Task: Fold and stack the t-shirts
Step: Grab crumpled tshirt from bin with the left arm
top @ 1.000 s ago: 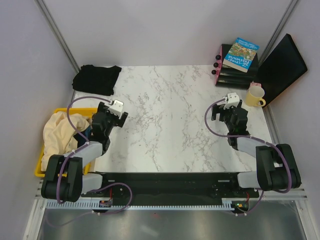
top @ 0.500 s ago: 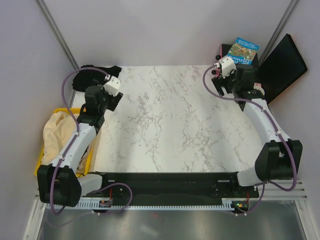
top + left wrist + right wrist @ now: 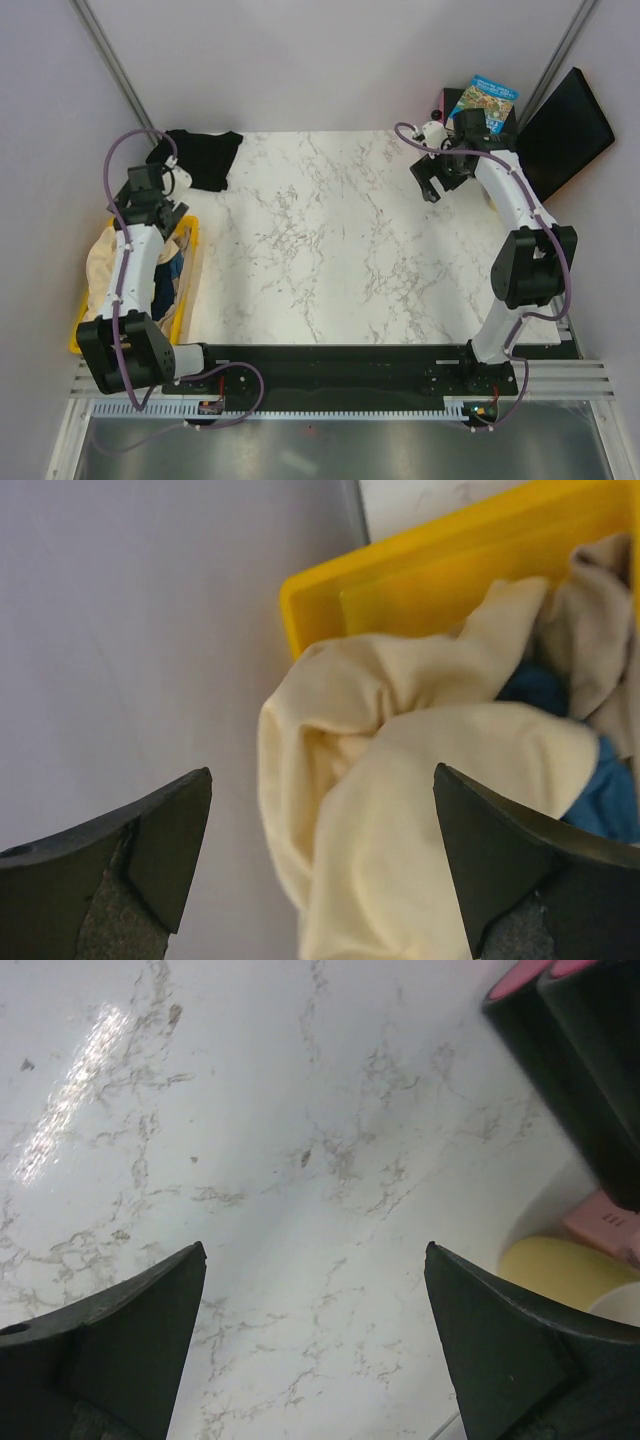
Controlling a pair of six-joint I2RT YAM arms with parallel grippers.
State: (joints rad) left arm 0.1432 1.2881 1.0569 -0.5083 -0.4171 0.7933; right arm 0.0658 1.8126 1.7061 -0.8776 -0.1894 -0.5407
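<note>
Worktop (image 3: 330,240): white marbled slab. Most of its surface is seen bare. The arms are bolted at its near edge.
Left arm (image 3: 135,265): reached out to the left over the yellow bin.
Right arm (image 3: 505,195): stretched to the far right corner of the worktop.
Black panel (image 3: 565,130): leaned at the far right, beyond the worktop's corner.
Yellow bin (image 3: 450,580): set on the left end of the worktop. Three shirts are held in it.
Cream-yellow t-shirt (image 3: 400,780): crumpled in the bin and spilled over its left rim.
Black t-shirt (image 3: 205,155): bunched at the far left corner of the worktop, just behind the bin.
Dark blue t-shirt (image 3: 610,790): tucked in the bin beside and partly under the cream-yellow one.
Book (image 3: 485,100): laid on top of a dark stack at the far right corner.
Yellow mug (image 3: 565,1270): seen near the right pincer, next to the dark stack.
Left pincer (image 3: 320,775): fingers spread wide with nothing pinched, held above the cream-yellow t-shirt.
Right pincer (image 3: 315,1250): fingers spread wide with nothing pinched, held over bare worktop.
</note>
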